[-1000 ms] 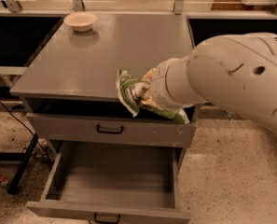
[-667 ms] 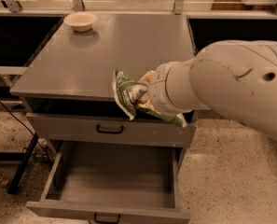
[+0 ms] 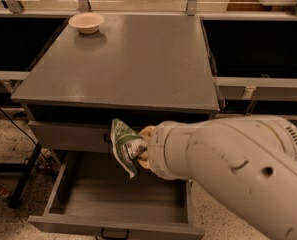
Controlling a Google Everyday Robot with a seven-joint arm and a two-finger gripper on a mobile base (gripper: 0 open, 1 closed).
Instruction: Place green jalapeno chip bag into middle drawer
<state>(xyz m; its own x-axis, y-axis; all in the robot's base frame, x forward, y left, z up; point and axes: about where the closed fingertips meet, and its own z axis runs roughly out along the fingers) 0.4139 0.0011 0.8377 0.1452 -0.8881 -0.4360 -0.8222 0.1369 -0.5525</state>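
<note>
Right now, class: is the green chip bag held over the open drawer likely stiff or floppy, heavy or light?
Probably floppy: the green jalapeno chip bag crumples and bends where the claw pinches it above the middle drawer. Likely light, since that one pinch carries it.

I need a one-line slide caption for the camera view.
Claw holds green jalapeno chip bag over the open middle drawer.

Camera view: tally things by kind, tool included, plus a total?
Bag: 1
Bowl: 1
Drawers: 2, open drawer and shut drawer
Tool: 1, over the open drawer, gripping the bag
Total: 5
</note>
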